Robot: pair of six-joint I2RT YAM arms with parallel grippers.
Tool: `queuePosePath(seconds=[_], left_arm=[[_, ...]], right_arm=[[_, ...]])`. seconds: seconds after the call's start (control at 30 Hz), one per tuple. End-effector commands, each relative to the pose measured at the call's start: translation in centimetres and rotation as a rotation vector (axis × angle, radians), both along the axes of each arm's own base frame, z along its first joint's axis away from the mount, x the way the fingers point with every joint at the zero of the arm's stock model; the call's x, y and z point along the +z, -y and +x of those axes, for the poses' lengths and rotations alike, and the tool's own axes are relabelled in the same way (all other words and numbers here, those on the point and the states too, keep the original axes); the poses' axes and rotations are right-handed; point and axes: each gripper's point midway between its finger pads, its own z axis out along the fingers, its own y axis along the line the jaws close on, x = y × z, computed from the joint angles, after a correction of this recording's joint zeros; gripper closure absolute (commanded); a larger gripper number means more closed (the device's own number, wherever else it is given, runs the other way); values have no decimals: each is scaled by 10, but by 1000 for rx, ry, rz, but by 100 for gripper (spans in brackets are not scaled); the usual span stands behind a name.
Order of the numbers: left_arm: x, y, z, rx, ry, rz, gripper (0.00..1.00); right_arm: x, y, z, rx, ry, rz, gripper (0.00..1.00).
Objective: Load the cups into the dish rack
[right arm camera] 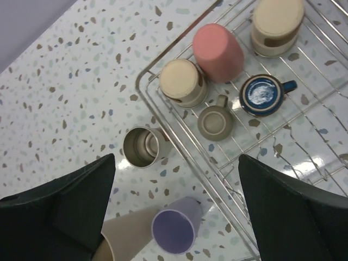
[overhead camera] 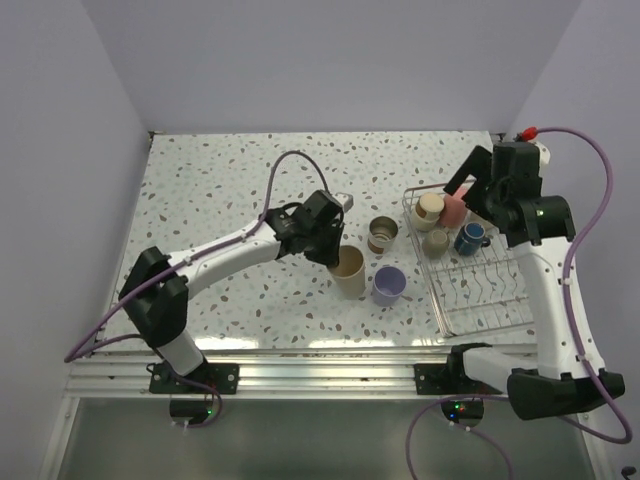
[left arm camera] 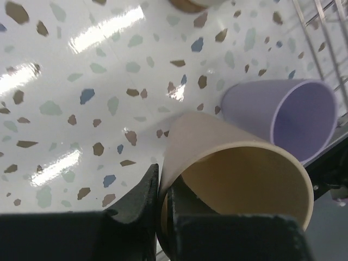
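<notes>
My left gripper (overhead camera: pixel 327 240) is shut on the rim of a tan cup (overhead camera: pixel 349 271), one finger inside and one outside, as the left wrist view (left arm camera: pixel 160 212) shows on the cup (left arm camera: pixel 228 163). I cannot tell whether the cup is lifted. A lavender cup (overhead camera: pixel 389 285) stands right of it, a steel cup (overhead camera: pixel 382 236) behind. The wire dish rack (overhead camera: pixel 490 310) holds a beige cup (right arm camera: pixel 182 81), a pink cup (right arm camera: pixel 218 51), another beige cup (right arm camera: pixel 277 24), a small tan mug (right arm camera: pixel 216 122) and a dark blue mug (right arm camera: pixel 262 95). My right gripper (right arm camera: pixel 175 157) is open and empty above the rack.
The lavender cup (right arm camera: pixel 174 232) and steel cup (right arm camera: pixel 142 147) stand on the speckled table just left of the rack's rim (right arm camera: pixel 179 138). The rack's near half (overhead camera: pixel 480 295) holds no cups. White walls close in the table at the back and sides.
</notes>
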Motion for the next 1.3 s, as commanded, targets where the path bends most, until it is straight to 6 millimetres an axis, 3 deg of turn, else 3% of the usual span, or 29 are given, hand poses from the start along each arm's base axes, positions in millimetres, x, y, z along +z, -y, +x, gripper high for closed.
queuePosePath(seconds=[0.0,0.13,0.17,0.2,0.23,0.3,0.37,0.4,0.43,0.47,0.5,0.57,0.7,1.0,1.13,1.27], left_arm=[[67,-3,48,78,148,-81,100],[121,-28,93,168,200,-229,100],[145,-37,107,193,240,-274,100],[158,-39,115,203,272,-297,100],[170,-40,121,208,299,-319,100],[206,-40,134,201,368,-419,100],[227,-37,135,186,357,-550,100],[249,-33,139,169,407,-638,100],[262,-30,133,135,409,-705,100],[258,-31,136,163,373,-753,100],[278,-30,137,146,429,-825,100],[298,-30,134,133,455,-939,100],[314,-31,130,119,467,-1064,100],[326,-31,130,111,500,-1183,100],[336,-31,127,91,515,-1225,100],[341,-30,126,78,522,-1242,100]], right_arm=[[35,-31,17,114,107,107,2],[69,-87,42,337,237,326,2],[71,-102,47,370,245,410,2],[88,-122,51,471,304,493,2],[80,-133,54,505,291,561,2],[87,-157,64,582,320,734,2],[97,-171,66,586,325,906,2],[116,-178,68,650,404,951,2],[115,-181,70,652,407,997,2],[123,-186,69,649,406,1063,2],[130,-189,71,672,434,1079,2],[140,-196,69,697,439,1097,2],[148,-207,67,720,438,1119,2],[138,-230,64,725,388,1186,2],[126,-229,65,698,360,1143,2],[126,-230,67,693,369,1172,2]])
